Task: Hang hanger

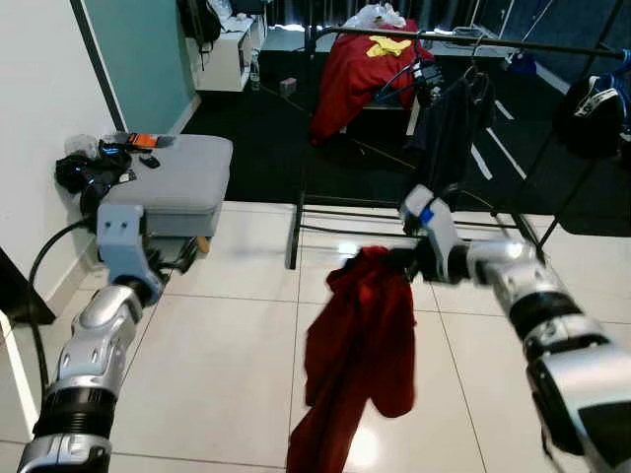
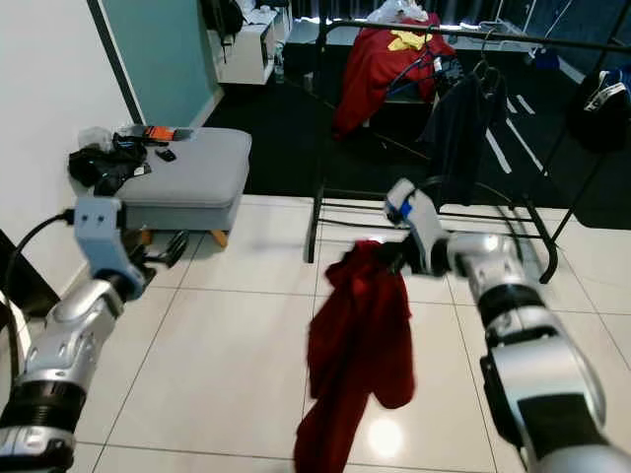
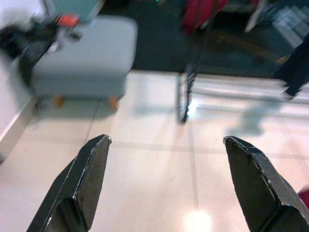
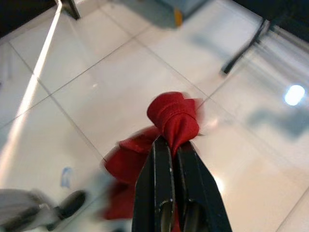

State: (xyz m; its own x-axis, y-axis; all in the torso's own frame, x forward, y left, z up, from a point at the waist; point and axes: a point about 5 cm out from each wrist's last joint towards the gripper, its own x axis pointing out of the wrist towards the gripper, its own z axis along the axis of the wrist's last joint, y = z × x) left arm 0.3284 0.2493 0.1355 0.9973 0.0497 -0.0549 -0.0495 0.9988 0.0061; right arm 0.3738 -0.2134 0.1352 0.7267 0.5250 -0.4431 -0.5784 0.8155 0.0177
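Right wrist view: the right gripper (image 4: pixel 175 145) pinches a bunched fold of a red garment (image 4: pixel 172 117) tight between its black fingers.

From the head cameras, that red garment (image 1: pixel 360 360) hangs from the right gripper (image 1: pixel 406 262) above the white tiled floor (image 1: pixel 217 365), in front of the black clothes rack (image 1: pixel 473 43), where dark clothing (image 1: pixel 449 123) hangs. No hanger can be made out in the cloth. The left gripper (image 3: pixel 166 183) hovers over the tiles with its fingers spread wide, near a grey ottoman (image 1: pixel 177 182).
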